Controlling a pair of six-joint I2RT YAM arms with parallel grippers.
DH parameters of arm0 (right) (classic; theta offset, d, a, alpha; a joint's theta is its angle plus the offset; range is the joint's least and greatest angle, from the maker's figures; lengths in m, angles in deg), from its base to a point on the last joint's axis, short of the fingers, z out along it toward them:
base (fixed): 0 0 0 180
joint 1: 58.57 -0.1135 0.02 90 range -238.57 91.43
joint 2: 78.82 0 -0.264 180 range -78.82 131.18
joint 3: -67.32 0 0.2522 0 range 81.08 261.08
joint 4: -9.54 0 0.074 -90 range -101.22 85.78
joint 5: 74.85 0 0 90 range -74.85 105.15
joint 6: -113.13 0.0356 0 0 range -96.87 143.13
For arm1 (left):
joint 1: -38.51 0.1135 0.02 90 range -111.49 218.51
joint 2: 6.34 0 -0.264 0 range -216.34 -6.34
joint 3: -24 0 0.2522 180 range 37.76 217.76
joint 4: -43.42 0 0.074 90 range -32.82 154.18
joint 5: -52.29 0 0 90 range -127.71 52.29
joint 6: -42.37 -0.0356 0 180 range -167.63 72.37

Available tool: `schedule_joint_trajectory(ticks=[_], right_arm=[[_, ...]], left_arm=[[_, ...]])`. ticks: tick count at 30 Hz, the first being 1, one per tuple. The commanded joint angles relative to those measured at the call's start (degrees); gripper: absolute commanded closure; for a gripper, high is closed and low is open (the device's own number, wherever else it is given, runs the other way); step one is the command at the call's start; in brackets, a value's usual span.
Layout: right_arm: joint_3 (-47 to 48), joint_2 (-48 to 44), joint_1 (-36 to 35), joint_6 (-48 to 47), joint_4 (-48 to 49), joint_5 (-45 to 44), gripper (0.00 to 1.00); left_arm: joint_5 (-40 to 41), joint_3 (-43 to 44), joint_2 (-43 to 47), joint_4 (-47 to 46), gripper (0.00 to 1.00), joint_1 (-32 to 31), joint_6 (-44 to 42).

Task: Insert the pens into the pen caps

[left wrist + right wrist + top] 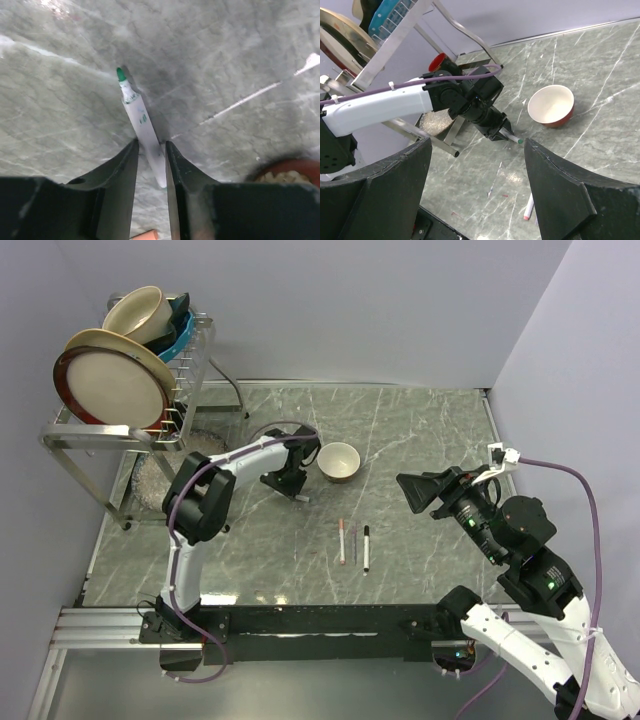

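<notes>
Marble tabletop (pixel 420 430): left tool (pixel 151 147) closing on green-tipped pen (pixel 137 112); right tool (pixel 409 492) wide, empty.

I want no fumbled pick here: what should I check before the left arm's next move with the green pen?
1. Green pen between the left gripper's fingers: ok, one finger on each side of the barrel.
2. Grip firm: not yet; a sliver of gap shows at one finger.
3. Green tip bare: ok, it points away from the gripper.
4. Green cap located: not ok, none shows in any view.
5. Right gripper free: ok, open and holding nothing.
6. Bowl out of the way: ok, beside the left gripper and apart from it.
</notes>
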Motion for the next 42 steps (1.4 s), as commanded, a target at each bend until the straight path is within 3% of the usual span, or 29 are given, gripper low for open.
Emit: schedule_joint_trajectory(ticks=[1, 2, 6, 9, 15, 20, 24, 29, 33, 42], right_arm=[[0.8, -0.3, 0.3, 0.6, 1.7, -0.1, 0.18], [0.9, -0.3, 0.2, 0.8, 1.8, 0.0, 0.18], [1.2, -0.1, 0.2, 1.2, 1.3, 0.6, 0.18], [1.3, -0.1, 0.3, 2.2, 0.7, 1.1, 0.18], [-0.1, 0.6, 0.2, 6.9, 1.9, 3.7, 0.19], [-0.9, 3.6, 0.2, 10.0, 0.7, 6.0, 0.20], [-0.8, 4.4, 0.3, 13.0, 0.5, 4.7, 0.23], [-2.4, 3.0, 0.3, 16.3, 2.2, 2.5, 0.23], [-3.6, 4.9, 0.2, 15.7, 5.3, 7.0, 0.23], [-2.0, 13.2, 0.2, 14.2, 7.3, 16.6, 0.25]], left_arm=[[-2.4, -3.4, -1.7, 0.6, 0.67, -1.0, 0.0], [-2.7, -4.1, -1.6, -0.3, 0.68, -1.0, -0.4], [-4.1, -8.5, 0.5, -3.1, 0.93, -1.3, -2.0], [-4.5, -10.6, 3.3, -5.8, 0.99, -2.1, -4.1], [-4.4, -12.1, 11.3, -9.6, 0.99, -4.5, -11.8], [0.6, -10.1, 16.4, -6.8, 0.99, -8.1, -20.2], [-0.2, -15.5, 24.9, -9.3, 0.99, -10.2, -23.9], [-7.4, -27.3, 36.7, -22.5, 0.99, -10.4, -33.1], [-18.3, -37.5, 48.4, -45.0, 0.99, -10.4, -41.9], [-29.6, -41.3, 56.5, -54.3, 0.99, -10.6, -49.3]])
